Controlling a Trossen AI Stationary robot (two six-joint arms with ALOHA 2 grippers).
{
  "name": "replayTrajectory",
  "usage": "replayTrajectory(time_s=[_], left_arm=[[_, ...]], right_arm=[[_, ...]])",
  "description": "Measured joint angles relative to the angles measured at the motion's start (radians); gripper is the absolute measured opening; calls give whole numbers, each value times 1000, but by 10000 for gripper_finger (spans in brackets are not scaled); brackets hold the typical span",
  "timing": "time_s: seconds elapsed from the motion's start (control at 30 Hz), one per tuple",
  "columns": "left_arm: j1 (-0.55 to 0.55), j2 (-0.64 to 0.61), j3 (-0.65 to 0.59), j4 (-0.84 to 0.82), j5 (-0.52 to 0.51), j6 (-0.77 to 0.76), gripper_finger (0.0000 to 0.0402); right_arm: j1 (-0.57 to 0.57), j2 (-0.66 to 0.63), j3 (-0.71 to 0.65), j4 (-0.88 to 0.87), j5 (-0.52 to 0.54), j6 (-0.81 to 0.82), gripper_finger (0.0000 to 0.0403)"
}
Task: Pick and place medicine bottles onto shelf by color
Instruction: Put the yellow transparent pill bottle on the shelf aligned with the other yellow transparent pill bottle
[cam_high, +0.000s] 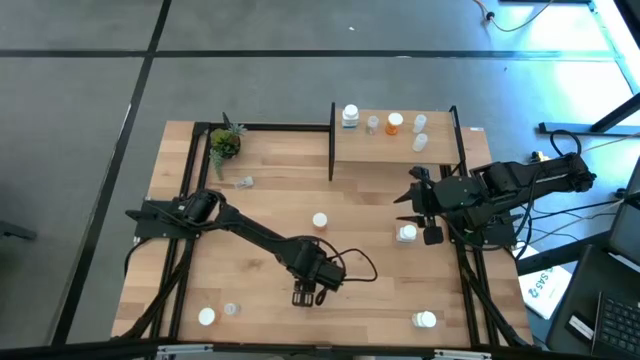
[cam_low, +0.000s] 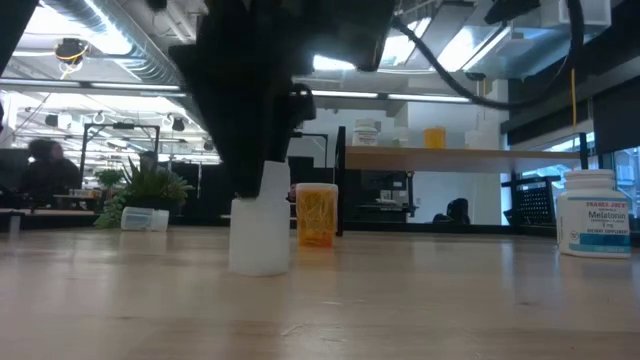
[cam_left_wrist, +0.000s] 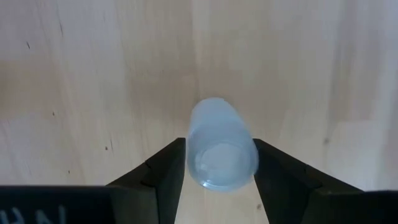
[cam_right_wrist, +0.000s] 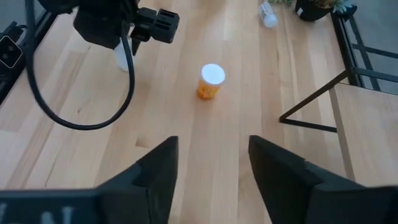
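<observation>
Left gripper (cam_left_wrist: 217, 180) jaws flank clear bottle (cam_left_wrist: 219, 149), upright low

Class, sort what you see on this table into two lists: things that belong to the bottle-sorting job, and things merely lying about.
Belongs to the job:
- medicine bottles, e.g. the orange bottle and the labelled white bottle
- clear bottle between the left gripper fingers
- shelf
- right gripper, open

Lying about:
- potted plant
- cable
</observation>
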Motion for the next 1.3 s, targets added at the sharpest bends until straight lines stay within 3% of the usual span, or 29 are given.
replayTrajectory(time_s=[0.27,0.7,0.97,1.3], left_arm=[[-6,-1,113,-73,7,1,174],[-49,-1,315,-273,-163,-24,174],[-122,-1,439,-506,-391,-269,174],[-259,-81,446,-502,-511,-556,174]], right_arm=[[0,0,0,0,0,-1,203],[12,2,0,16,1,-59,204],[51,52,1,181,41,-165,204],[69,173,1,246,111,-286,204]])
